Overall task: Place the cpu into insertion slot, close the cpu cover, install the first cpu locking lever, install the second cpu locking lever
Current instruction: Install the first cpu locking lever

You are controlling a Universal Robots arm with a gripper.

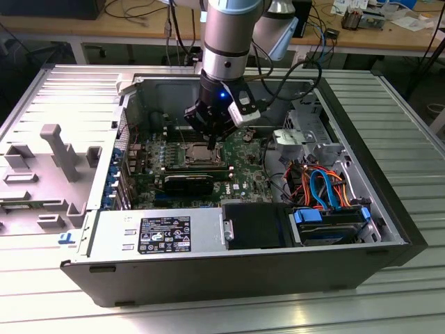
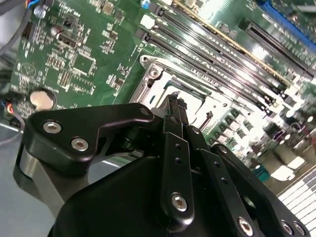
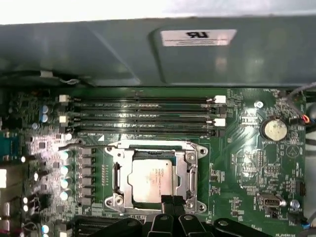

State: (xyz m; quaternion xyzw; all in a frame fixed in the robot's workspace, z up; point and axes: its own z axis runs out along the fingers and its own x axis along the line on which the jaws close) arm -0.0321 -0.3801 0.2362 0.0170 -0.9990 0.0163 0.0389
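The cpu (image 3: 153, 180), a silver square chip, lies flat in the insertion slot (image 3: 196, 149) on the green motherboard. The cpu cover (image 3: 121, 174), a silver frame, lies down around the chip. A thin wire lever (image 3: 81, 146) sticks out sideways past one corner of the socket. My gripper (image 3: 173, 201) hangs right at the socket's edge, its two black fingers pressed together; in the second wrist view its narrow fingertips (image 2: 174, 100) point down at the socket frame (image 2: 154, 74). In the exterior view the gripper (image 1: 212, 144) is low over the socket (image 1: 197, 154) inside the case.
Long black memory slots (image 3: 143, 116) run beside the socket. A round coin battery (image 3: 274, 129) sits on the board. The open computer case (image 1: 208, 275) holds a power supply (image 1: 156, 233), drive bays and coloured cables (image 1: 323, 188) on the exterior view's right. A grey panel (image 1: 49, 167) lies at its left.
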